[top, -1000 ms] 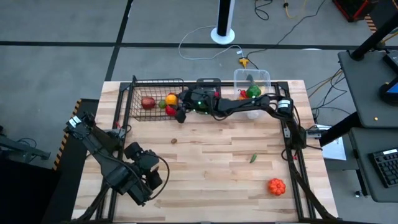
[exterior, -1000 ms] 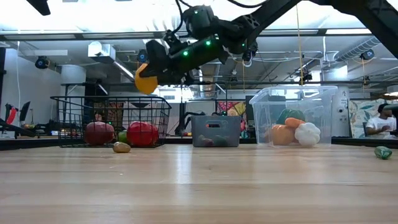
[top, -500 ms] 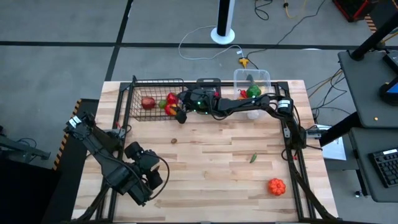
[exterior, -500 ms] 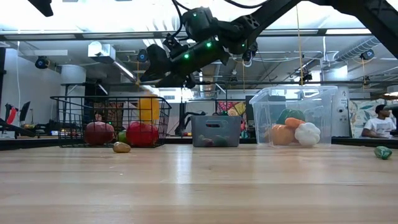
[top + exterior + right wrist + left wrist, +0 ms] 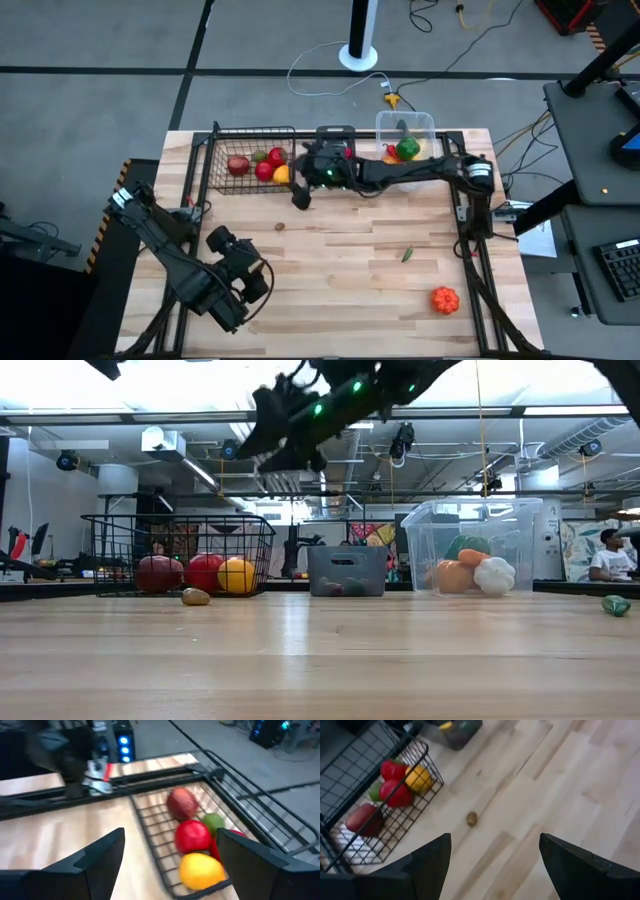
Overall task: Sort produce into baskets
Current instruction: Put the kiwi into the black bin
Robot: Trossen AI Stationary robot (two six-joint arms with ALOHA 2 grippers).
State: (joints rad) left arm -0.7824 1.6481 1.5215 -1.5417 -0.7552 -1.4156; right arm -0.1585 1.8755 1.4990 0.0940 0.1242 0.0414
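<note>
Choice of arm for the next pick, with three pieces loose on the tabletop. Right gripper poised at upper centre of the high view, just below the lower right corner of the black wire-mesh basket, fingers spread wide and holding nothing. Left gripper parked at lower left of the same view, likewise well open and empty.

Already in the mesh basket: a dark red apple, two red pieces, a green piece and a yellow-orange fruit, the last resting against the basket's right end. Green and orange pieces in the clear plastic tub at upper right; dark grey bin between the two.

Nearest loose piece: a small brown item, perhaps a kiwi or potato, too small to tell. Lies down and slightly left of the right gripper in the high view, close by; lies up and right of the left gripper, somewhat nearer. No clear long axis, nearly round.

Farther off: a small green pepper at centre right, long axis running diagonally, and an orange pumpkin-like piece at lower right. Both on the right arm's side, well apart from the left gripper. Judged best reach for the brown item: left gripper, moving up and right in the frame.
</note>
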